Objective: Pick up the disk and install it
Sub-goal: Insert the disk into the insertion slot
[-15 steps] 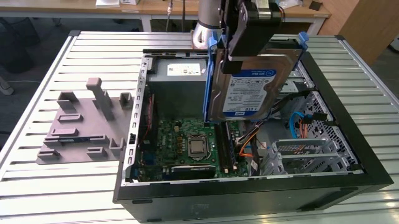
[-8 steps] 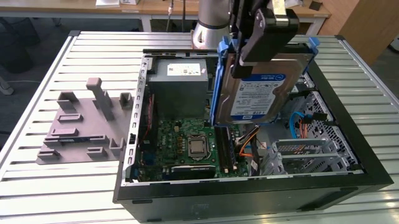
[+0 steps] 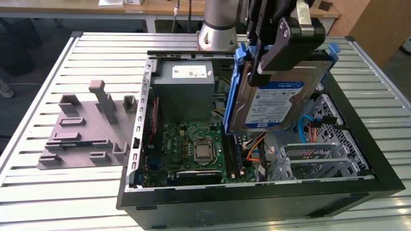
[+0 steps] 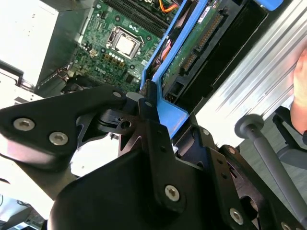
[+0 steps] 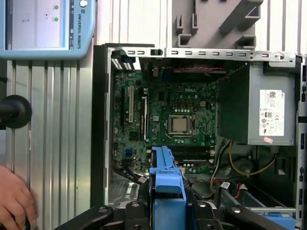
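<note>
A slatted table [image 3: 38, 202] bears an open case [image 3: 257, 204], with a grey fixture [image 3: 83, 130] beside it on the exterior view's left; inside the case sit the power supply [image 3: 186, 89] and, next to it, the motherboard [image 3: 186, 142]. The disk [image 3: 279, 103] hangs in the air over the case's open inside, steeply tilted, label toward the exterior camera, just to the exterior view's right of the power supply. The gripper [image 3: 276, 57] pinches its upper end, fingers [image 4: 148, 103] pressed against its blue rail.
</note>
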